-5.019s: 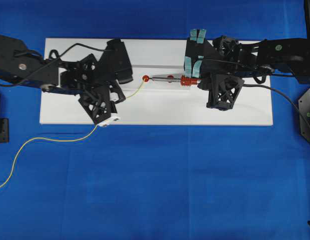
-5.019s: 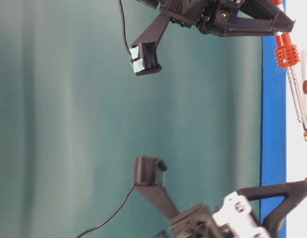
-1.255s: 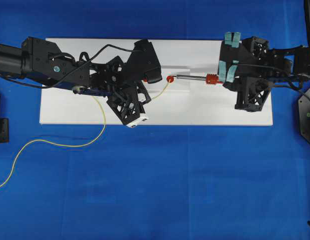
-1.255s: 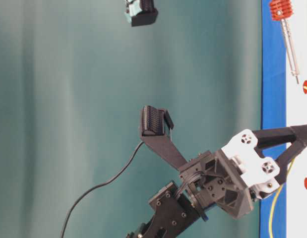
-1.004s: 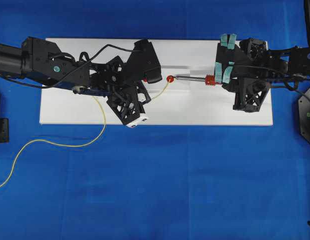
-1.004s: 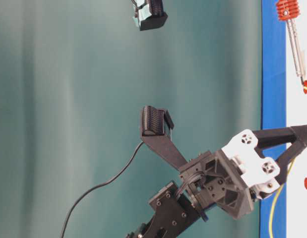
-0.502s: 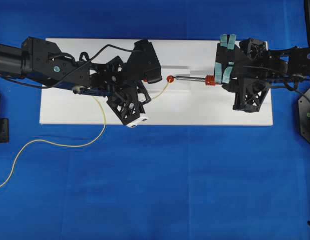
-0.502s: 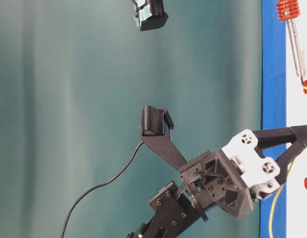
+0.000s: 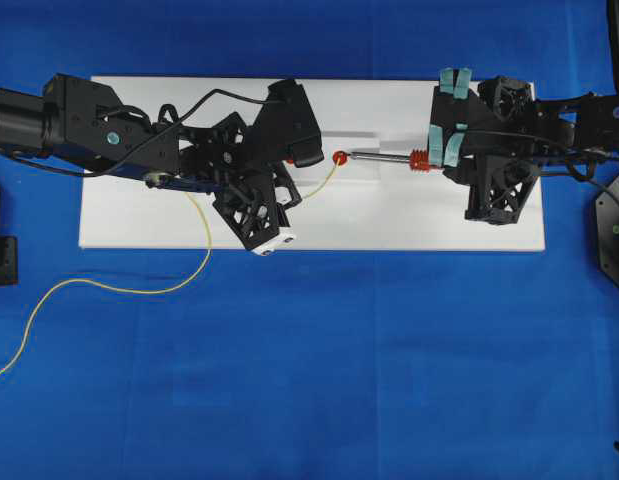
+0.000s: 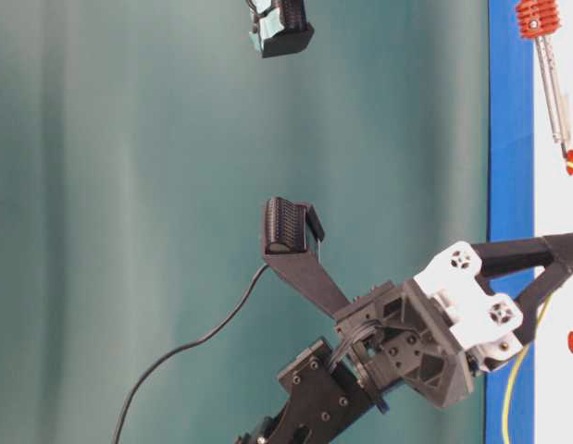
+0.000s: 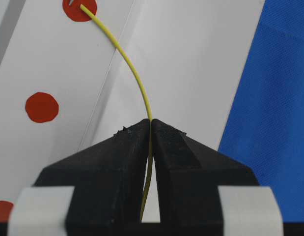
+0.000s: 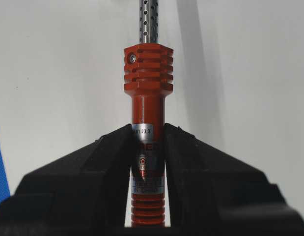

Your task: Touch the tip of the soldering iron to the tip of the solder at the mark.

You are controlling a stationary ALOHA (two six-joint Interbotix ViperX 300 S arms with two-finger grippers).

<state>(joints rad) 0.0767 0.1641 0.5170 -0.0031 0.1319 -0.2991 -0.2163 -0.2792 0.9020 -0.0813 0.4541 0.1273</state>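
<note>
The thin yellow-green solder wire [image 11: 133, 73] is pinched between the closed fingers of the left end effector [image 11: 151, 123], and its free end is seen in the left wrist view to lie on a round red mark [image 11: 79, 8] on the flat white board [image 9: 389, 215] laid over the blue-covered counter [image 9: 309, 360]. The slim red-orange soldering iron [image 12: 148, 137] is clamped by its body in the right end effector [image 12: 148, 129], its perforated metal shaft being directed toward that same mark, and in the overhead view the dark tip is seen at the mark's edge [image 9: 340, 158], at or just beside the wire's end; whether true contact is made cannot be told from these views. The step is judged to be the final closing of that small gap. It would best be done by the iron alone being eased along its own axis, while the wire is kept still so that its springy curved end is not pushed off the mark. Little pressure should be applied, since the thin wire would be bent or flicked aside easily. Both grips should be kept firm throughout, and the height of the tip should be matched to the wire's end above the board.
</note>
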